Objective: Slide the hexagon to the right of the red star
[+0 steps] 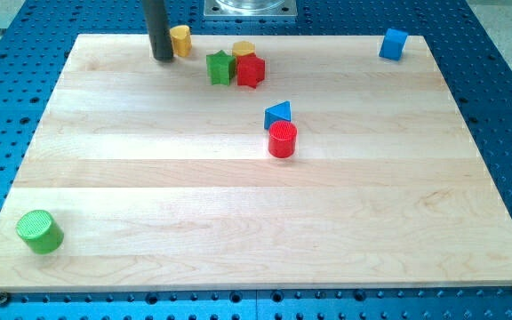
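A yellow heart-like block sits near the view's top edge of the wooden board [149,178], left of centre. My tip [163,58] rests just to its left, touching or nearly touching it. The red star [251,71] lies to the right of the heart-like block, with a green star [220,68] against its left side and a yellow hexagon [244,50] just above it.
A blue triangle [278,114] sits above a red cylinder [283,140] near the board's middle. A blue cube [394,43] is at the top right corner. A green cylinder [40,231] is at the bottom left. The arm's base [250,8] is at the top.
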Tool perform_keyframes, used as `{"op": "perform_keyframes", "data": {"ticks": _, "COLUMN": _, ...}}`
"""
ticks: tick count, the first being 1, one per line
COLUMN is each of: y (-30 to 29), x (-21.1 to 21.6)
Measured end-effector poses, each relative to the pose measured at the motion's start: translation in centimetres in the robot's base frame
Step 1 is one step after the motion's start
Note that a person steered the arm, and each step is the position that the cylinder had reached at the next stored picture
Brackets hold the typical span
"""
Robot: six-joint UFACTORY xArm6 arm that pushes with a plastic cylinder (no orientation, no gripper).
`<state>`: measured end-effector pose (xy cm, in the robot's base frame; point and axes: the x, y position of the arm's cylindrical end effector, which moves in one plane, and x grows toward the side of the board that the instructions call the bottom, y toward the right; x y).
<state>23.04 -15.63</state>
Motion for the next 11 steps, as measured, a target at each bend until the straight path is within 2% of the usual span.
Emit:
{"op": "perform_keyframes", "data": {"ticks": 1, "y": 0.7, "x": -3.4}}
{"op": "perform_keyframes", "data": {"ticks": 2, "y": 3.5, "x": -3.8}}
{"op": "perform_keyframes", "data": {"ticks": 5, "y": 18.5, "x": -0.4}}
{"op": "perform_keyframes", "data": {"ticks": 6, "y": 18.7, "x": -2.0}}
{"op": "perform_keyframes", "data": {"ticks": 7, "y": 13.1, "x": -3.4}}
{"op": "perform_keyframes", "data": {"ticks": 8, "y": 10.9, "x": -1.6}}
{"op": "perform_keyframes", "data": {"ticks": 9, "y": 16.0, "x": 1.9}}
{"op": "perform_keyframes", "data": {"ticks": 11, "y": 26.6, "x": 3.5}}
